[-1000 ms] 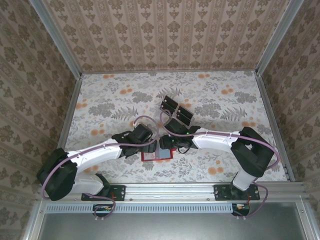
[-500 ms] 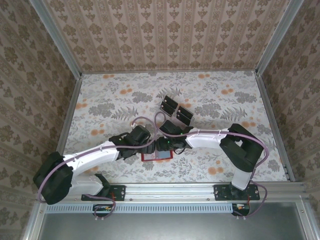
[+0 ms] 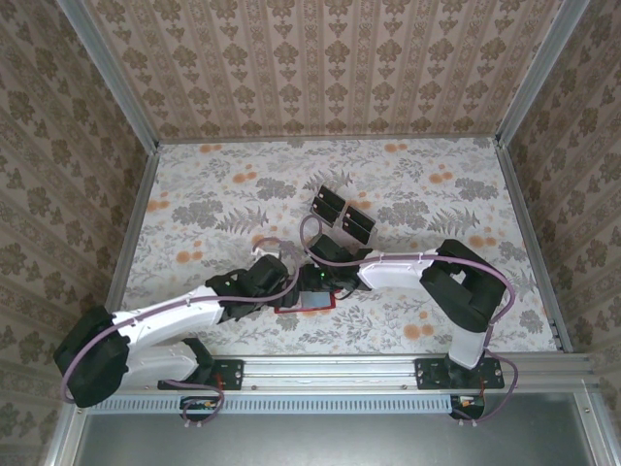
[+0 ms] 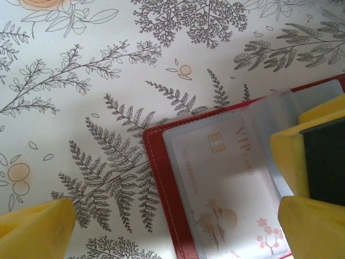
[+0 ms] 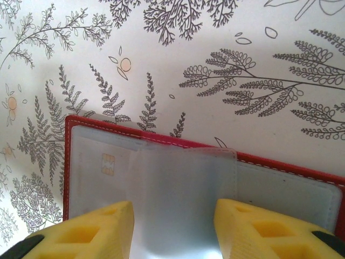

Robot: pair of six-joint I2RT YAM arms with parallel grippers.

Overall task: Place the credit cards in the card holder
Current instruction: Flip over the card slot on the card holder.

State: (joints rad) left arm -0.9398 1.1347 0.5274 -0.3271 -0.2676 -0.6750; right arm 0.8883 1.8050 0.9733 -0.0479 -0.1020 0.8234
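The red card holder lies open on the table between both arms. A pale credit card with a gold chip sits inside its clear pocket, also seen at the left of the card holder as the chip card. Two more black-and-pale credit cards lie farther back. My left gripper is open wide, straddling the holder's left edge. My right gripper hovers low over the holder, fingers apart, with a clear plastic leaf between them.
The floral tablecloth covers the table, which is walled by patterned panels and metal rails. A yellow finger of the right gripper rests on the holder's right half in the left wrist view.
The right arm has folded in and its gripper has slid left over the card holder. The left arm's elbow has dropped toward the near left corner, its gripper staying at the holder.
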